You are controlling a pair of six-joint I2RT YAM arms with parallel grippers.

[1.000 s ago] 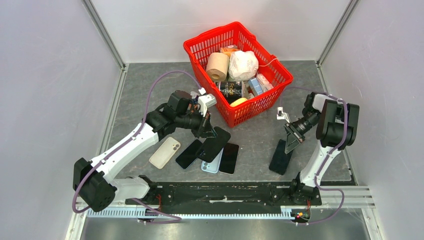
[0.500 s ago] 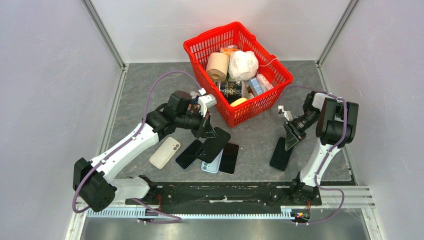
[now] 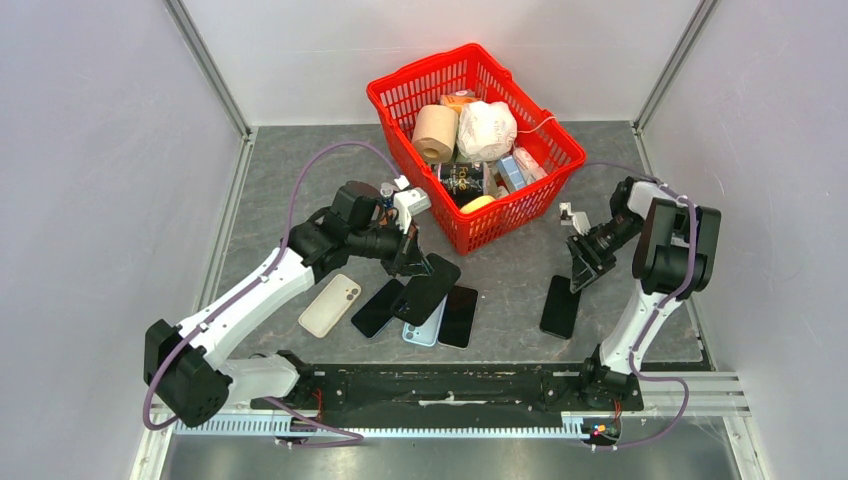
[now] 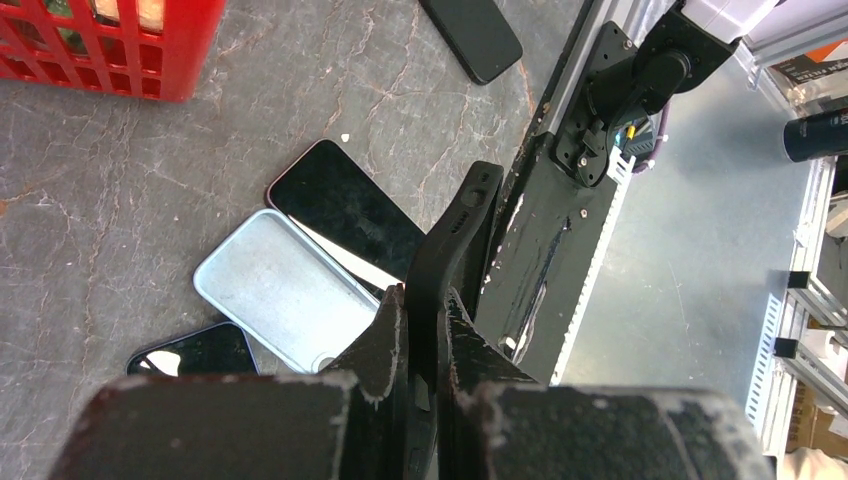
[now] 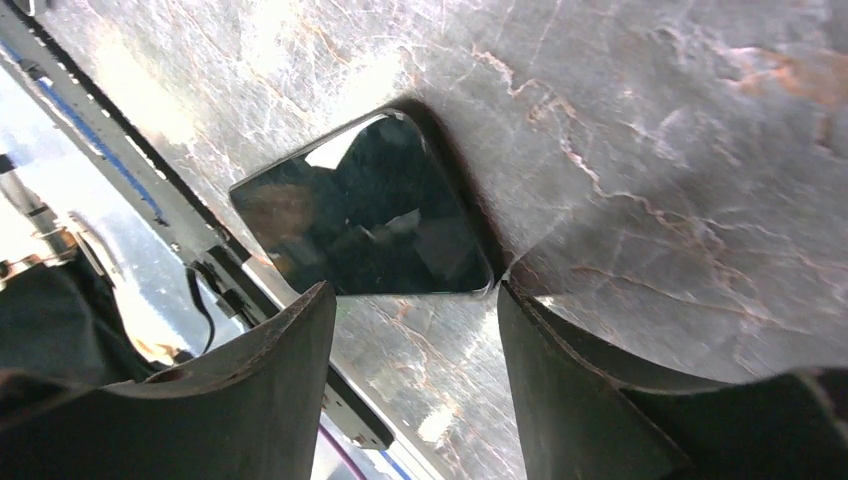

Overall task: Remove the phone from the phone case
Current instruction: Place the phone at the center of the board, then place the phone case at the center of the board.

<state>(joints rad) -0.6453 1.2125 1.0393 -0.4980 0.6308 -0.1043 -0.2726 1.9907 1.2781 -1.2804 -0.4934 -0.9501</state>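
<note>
**Left tool clamped on case; right tool open over loose phone**

The left tool (image 4: pixel 424 300) was closed tight on the black phone case (image 4: pixel 452 232). It held the case by one short end, edge-on to the wrist camera, with the far end raised off the worktop (image 3: pixel 270 170). In the top view the case (image 3: pixel 429 287) sat tilted over a cluster of handsets. I could not tell whether a phone was seated inside it.

Directly under the case lay a light blue case (image 4: pixel 272 300), flat with its back up. A dark-screened handset (image 4: pixel 352 208) lay against its right side. Another dark handset (image 3: pixel 377 307) and a cream-backed one (image 3: pixel 330 305) lay flat just to the left.

The right tool (image 5: pixel 412 300) stood wide open and gripped nothing. Its fingers (image 5: pixel 270 370) were spread to either side of the near end of a black phone (image 5: pixel 365 215). That phone (image 3: pixel 560 306) lay flat, screen up, on the worktop, well apart from the cluster. In the top view the right tool (image 3: pixel 578 278) hung just above its far end.

A red basket (image 3: pixel 400 85) of groceries stood behind, between the two arms.
</note>
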